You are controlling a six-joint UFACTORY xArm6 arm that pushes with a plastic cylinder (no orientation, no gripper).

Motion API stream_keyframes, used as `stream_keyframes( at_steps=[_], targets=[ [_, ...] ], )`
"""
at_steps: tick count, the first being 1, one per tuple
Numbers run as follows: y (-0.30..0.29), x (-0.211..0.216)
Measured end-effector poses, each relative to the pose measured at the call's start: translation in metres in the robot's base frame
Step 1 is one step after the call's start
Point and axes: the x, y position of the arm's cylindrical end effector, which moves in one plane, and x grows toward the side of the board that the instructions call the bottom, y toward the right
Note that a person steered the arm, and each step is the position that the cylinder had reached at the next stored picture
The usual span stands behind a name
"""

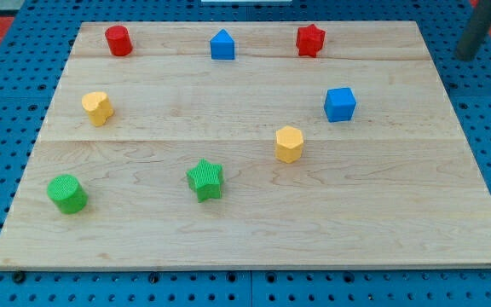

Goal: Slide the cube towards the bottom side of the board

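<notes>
The blue cube (340, 104) rests on the wooden board (254, 230) toward the view's right, apart from every other block. Relative to the cube, the yellow hexagon block (289, 143) lies below-left, and the red star (310, 39) above-left. My tip (466, 55), a bare rod with nothing to clamp, sits off the board, up-right of the cube and well apart from it.

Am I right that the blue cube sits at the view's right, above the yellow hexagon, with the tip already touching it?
Not quite. In the camera view my tip is off the board at the top right, well clear of the blue cube. The cube does sit right, above the yellow hexagon.
</notes>
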Motion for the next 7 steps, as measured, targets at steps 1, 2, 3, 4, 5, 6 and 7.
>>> stream_keyframes(
  at_steps=[1,2,3,4,5,6,7],
  targets=[
    [-0.007,0.020],
    [-0.051,0.025],
    [-0.161,0.027],
    [-0.232,0.045],
    [-0.173,0.076],
    [-0.154,0.105],
    [-0.202,0.146]
  ],
)
